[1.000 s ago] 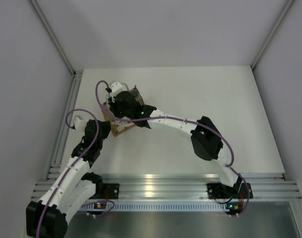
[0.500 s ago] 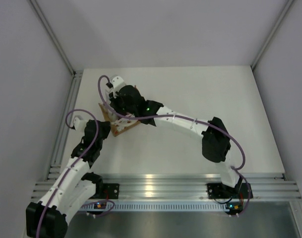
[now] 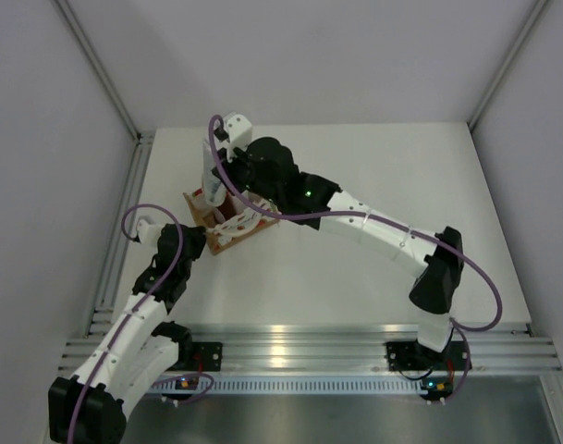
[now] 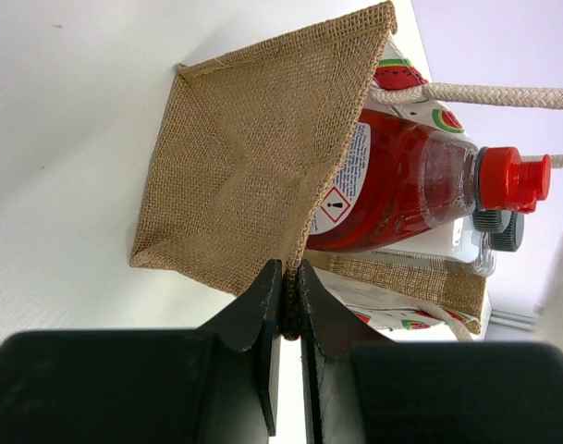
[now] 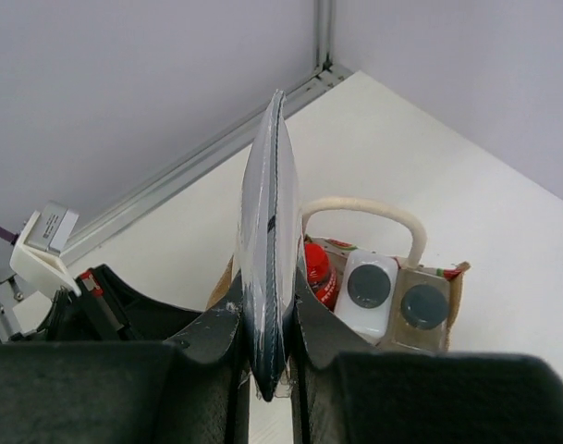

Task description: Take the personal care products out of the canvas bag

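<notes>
The tan canvas bag (image 3: pixel 233 232) stands at the left of the table. My left gripper (image 4: pixel 288 289) is shut on the bag's burlap edge (image 4: pixel 253 148) and shows in the top view (image 3: pixel 203 242). My right gripper (image 5: pixel 267 326) is shut on the flat silvery-grey tube (image 5: pixel 267 231) and holds it upright above the bag; the tube also shows in the top view (image 3: pixel 210 174). In the bag stand the red bottle (image 5: pixel 317 268), the white bottle with grey cap (image 5: pixel 366 289) and the pale dark-capped bottle (image 5: pixel 424 308). The red bottle (image 4: pixel 401 185) also shows in the left wrist view.
The bag's white loop handle (image 5: pixel 364 207) arches over the bottles. An aluminium rail (image 3: pixel 124 222) runs along the table's left edge, close to the bag. The white table (image 3: pixel 373 176) stretches to the right of the bag.
My right gripper has risen and moved toward the far side, lifting the tube up out of the bag. The left arm has not moved.
</notes>
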Controlling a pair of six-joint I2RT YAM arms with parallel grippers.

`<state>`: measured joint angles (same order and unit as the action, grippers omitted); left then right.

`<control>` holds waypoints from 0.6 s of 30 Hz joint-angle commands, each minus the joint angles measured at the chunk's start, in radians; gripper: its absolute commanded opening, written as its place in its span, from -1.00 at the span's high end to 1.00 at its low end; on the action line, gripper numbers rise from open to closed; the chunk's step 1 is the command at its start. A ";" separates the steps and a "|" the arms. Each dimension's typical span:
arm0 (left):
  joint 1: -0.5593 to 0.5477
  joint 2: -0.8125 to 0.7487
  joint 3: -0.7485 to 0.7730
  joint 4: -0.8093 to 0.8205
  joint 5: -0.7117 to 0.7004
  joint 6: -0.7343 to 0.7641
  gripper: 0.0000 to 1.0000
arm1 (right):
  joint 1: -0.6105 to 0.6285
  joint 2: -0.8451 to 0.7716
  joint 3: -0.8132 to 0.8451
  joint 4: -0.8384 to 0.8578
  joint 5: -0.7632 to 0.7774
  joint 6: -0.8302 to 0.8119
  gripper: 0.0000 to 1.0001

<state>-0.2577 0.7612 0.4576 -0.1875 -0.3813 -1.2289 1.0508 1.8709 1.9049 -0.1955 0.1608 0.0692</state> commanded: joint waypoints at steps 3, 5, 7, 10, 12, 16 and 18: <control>0.002 -0.014 -0.011 -0.036 0.007 -0.015 1.00 | -0.035 -0.180 -0.042 0.064 0.106 -0.032 1.00; 0.002 -0.014 -0.010 -0.036 0.010 -0.008 1.00 | -0.072 -0.216 -0.076 0.065 0.127 -0.032 1.00; 0.002 -0.013 -0.007 -0.038 0.012 0.005 1.00 | -0.115 -0.272 -0.133 0.067 0.137 -0.028 1.00; 0.002 -0.003 0.003 -0.036 0.018 0.022 1.00 | -0.188 -0.338 -0.216 0.067 0.164 -0.028 1.00; 0.002 0.000 0.007 -0.038 0.025 0.043 1.00 | -0.234 -0.380 -0.297 0.080 0.163 -0.020 1.00; 0.002 -0.011 0.016 -0.040 0.035 0.075 1.00 | -0.377 -0.441 -0.461 0.165 0.118 0.004 1.00; 0.002 -0.016 0.023 -0.043 0.038 0.086 1.00 | -0.408 -0.467 -0.576 0.273 0.103 0.003 1.00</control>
<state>-0.2577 0.7605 0.4580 -0.1871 -0.3611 -1.1870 0.6823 1.4715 1.4273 -0.1535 0.2832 0.0582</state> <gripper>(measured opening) 0.137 0.121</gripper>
